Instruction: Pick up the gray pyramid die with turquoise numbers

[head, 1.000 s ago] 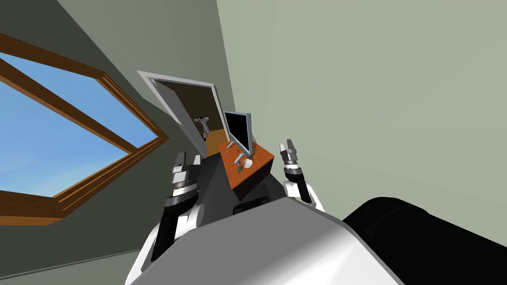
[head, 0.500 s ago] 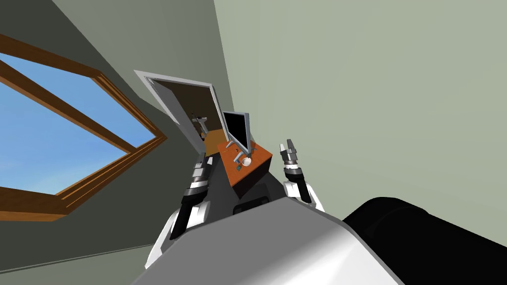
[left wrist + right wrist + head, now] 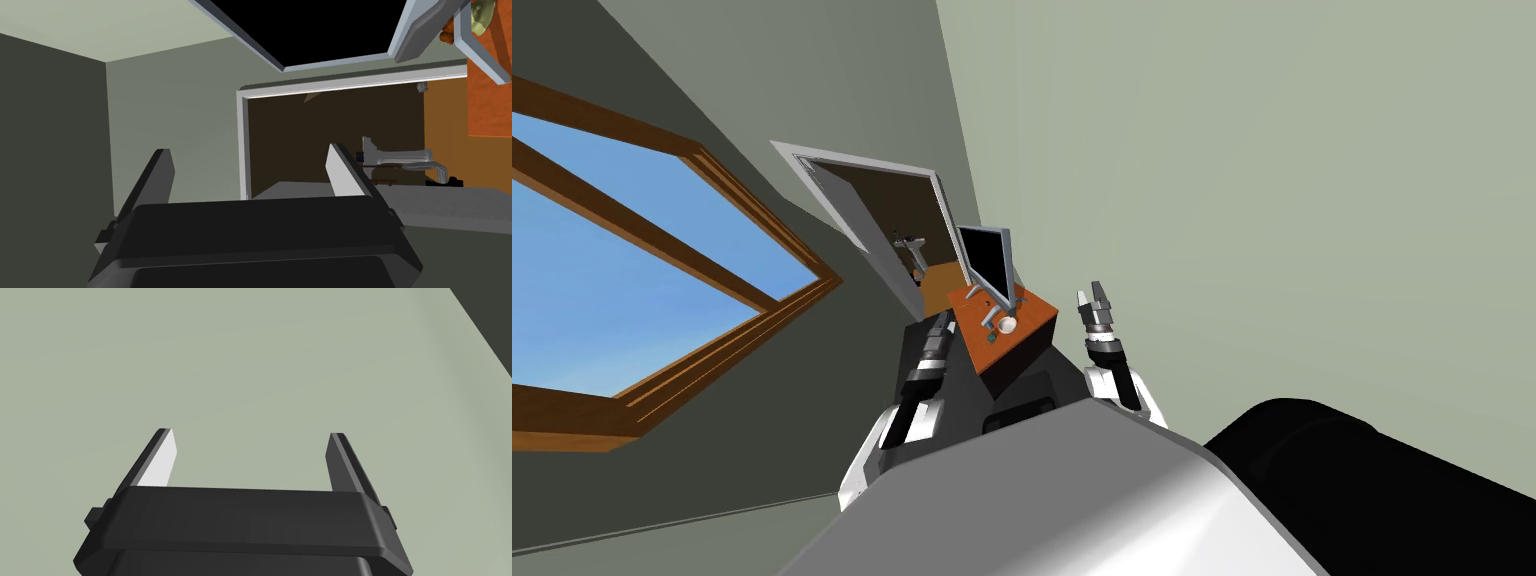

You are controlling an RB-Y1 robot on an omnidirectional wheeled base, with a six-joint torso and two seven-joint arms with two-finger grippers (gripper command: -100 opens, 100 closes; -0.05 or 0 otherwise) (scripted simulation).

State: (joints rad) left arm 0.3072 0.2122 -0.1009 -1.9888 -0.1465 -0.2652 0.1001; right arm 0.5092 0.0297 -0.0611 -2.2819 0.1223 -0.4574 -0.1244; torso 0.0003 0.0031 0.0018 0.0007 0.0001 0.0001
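A tiny dark die with turquoise marks (image 3: 992,339) lies near the front of an orange-brown table (image 3: 1032,318), just ahead of a white round object (image 3: 1009,325). In the head view my left gripper (image 3: 944,322) reaches up along the table's left side, a short way left of the die. Seen from the left wrist, that gripper (image 3: 250,150) is open and empty, facing a doorway (image 3: 330,140), with the table's orange top (image 3: 487,95) off to one side. My right gripper (image 3: 1095,297) is raised to the right of the table; in its wrist view it (image 3: 251,433) stands open with nothing held.
A dark monitor (image 3: 986,258) on a grey stand (image 3: 999,312) rises at the table's back. Behind it an open doorway (image 3: 907,215) leads to a brown-floored room. A big window (image 3: 632,260) fills the left wall. A plain green wall (image 3: 1262,200) runs close on the right.
My left arm has swung to the right, from well left of the table to right beside its left edge. The right arm has stayed put. The head view has shifted slightly.
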